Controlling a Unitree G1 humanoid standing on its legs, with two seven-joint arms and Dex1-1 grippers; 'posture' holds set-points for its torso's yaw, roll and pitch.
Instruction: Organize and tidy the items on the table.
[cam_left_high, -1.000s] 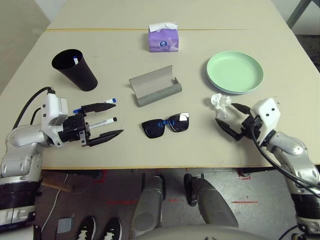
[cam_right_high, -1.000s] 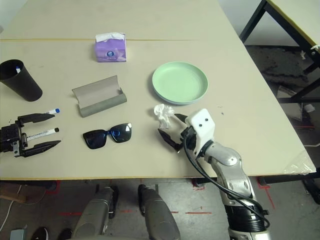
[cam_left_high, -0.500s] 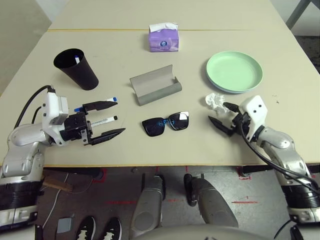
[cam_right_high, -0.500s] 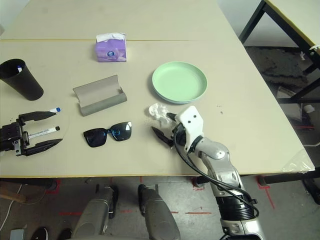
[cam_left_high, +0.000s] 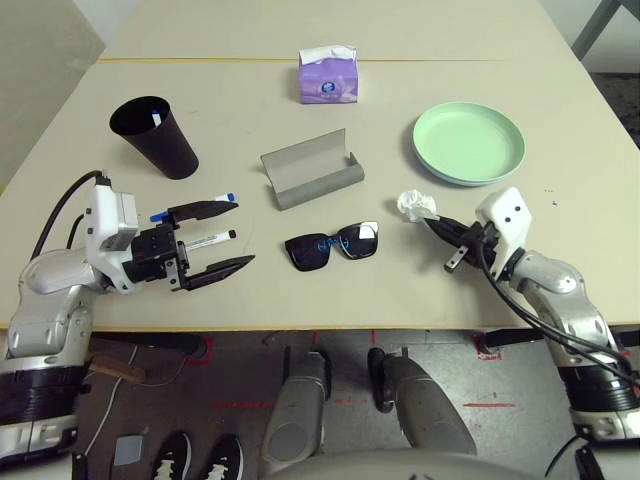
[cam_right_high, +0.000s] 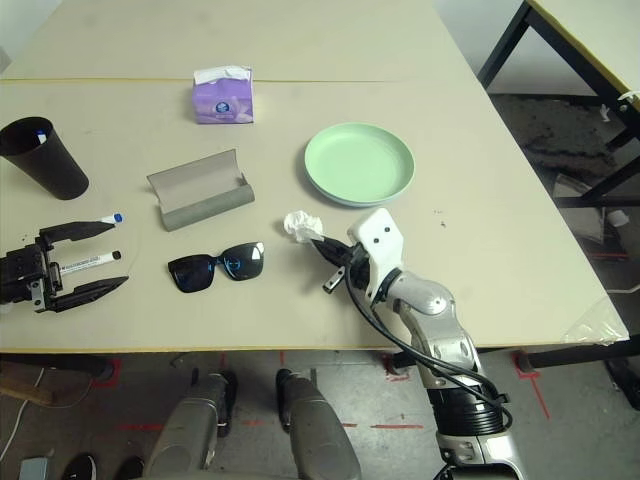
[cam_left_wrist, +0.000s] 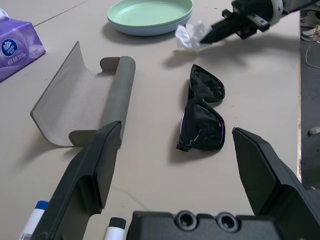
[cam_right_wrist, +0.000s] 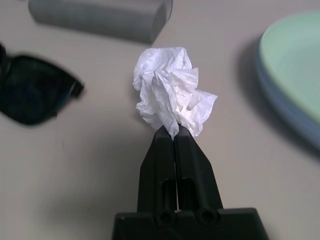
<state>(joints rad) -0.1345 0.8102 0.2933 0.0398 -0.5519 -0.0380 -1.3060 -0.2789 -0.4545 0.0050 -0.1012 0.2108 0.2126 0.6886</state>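
My right end effector (cam_right_wrist: 175, 131) is pinched shut on the crumpled tissue (cam_right_wrist: 171, 90) at its tips. Left end effector (cam_left_high: 228, 234) gapes wide around the markers (cam_left_high: 205, 241). Next: lift the tissue off the surface (cam_left_high: 300, 130) for disposal.

The left gripper's 2 black fingers (cam_left_wrist: 95, 170) are spread wide apart, with nothing between them. Beyond them, black sunglasses (cam_left_wrist: 202, 117) lie on the table (cam_left_wrist: 150, 165), with the open grey glasses case (cam_left_wrist: 82, 97) to their left. Farther off, a crumpled white tissue (cam_left_wrist: 187, 36) is pinched by the right gripper (cam_left_wrist: 212, 35), near the stacked plates (cam_left_wrist: 150, 15). 2 marker caps (cam_left_wrist: 117, 222) are seen at the near edge, and a purple tissue box (cam_left_wrist: 17, 47) at the far left.
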